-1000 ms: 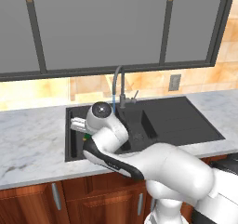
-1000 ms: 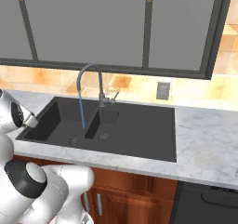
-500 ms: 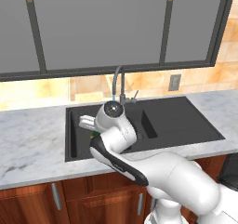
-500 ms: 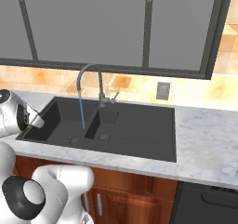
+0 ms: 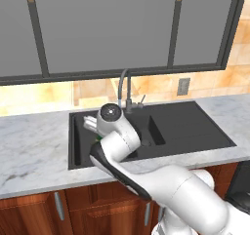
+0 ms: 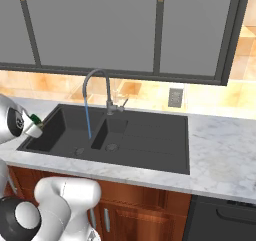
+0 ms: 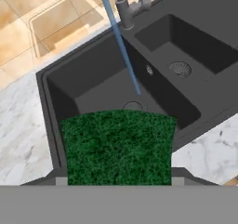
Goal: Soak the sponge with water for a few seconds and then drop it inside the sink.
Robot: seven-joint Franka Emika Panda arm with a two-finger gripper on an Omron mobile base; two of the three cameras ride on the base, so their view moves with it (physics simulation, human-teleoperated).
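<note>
We saw water (image 7: 122, 46) falling into the sink (image 7: 93, 86) at frame centre; our tool (image 7: 118, 183) clamped the sponge (image 7: 118, 146); marble tabletop (image 7: 23, 139) around.

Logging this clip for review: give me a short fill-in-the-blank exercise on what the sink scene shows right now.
1. The gripper is shut on the ____.
2. The water falls into the ____ basin of the sink, seen from the right base view.
3. The sponge's top face is ____ in colour.
4. The sponge is ____ the stream, not yet under it.

Missing words: sponge; left; green; beside
</note>
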